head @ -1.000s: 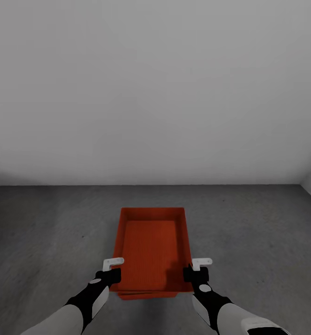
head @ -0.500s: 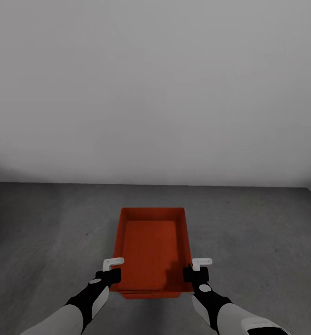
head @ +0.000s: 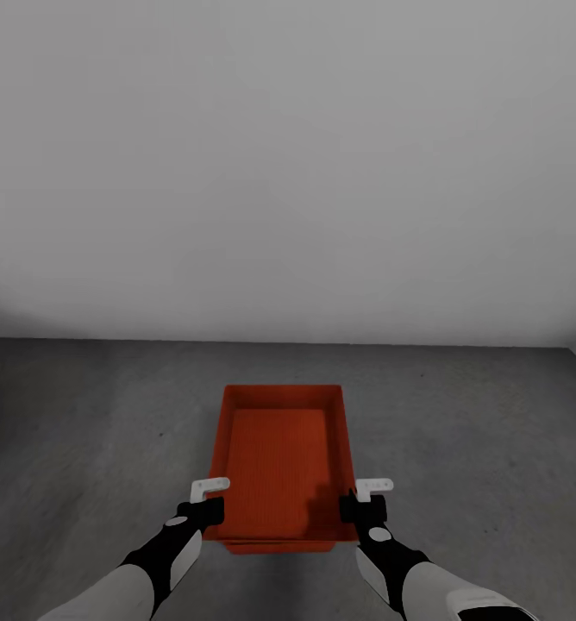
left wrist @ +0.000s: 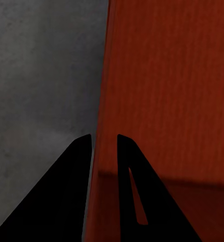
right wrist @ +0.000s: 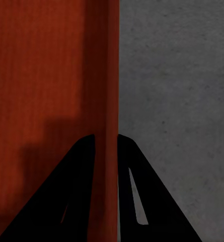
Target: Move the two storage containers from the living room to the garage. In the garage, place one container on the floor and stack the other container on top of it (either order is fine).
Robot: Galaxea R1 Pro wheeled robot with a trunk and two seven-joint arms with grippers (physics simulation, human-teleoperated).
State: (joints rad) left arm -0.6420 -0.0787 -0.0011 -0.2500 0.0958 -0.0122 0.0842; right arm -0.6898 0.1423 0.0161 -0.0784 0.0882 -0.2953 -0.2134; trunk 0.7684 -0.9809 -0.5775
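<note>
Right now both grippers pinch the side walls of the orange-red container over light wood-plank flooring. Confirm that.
Not quite: the floor is dark grey and concrete-like, as the head view shows. The rest holds: the left gripper and the right gripper each straddle a side wall of the container.

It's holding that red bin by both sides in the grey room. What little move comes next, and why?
Probably shift it slightly left, still held up, to line it up over the container below. Both the left gripper and right gripper pinch the bin's side walls, the other container lies beneath, and a second edge seems to show under the held bin's near end.
</note>
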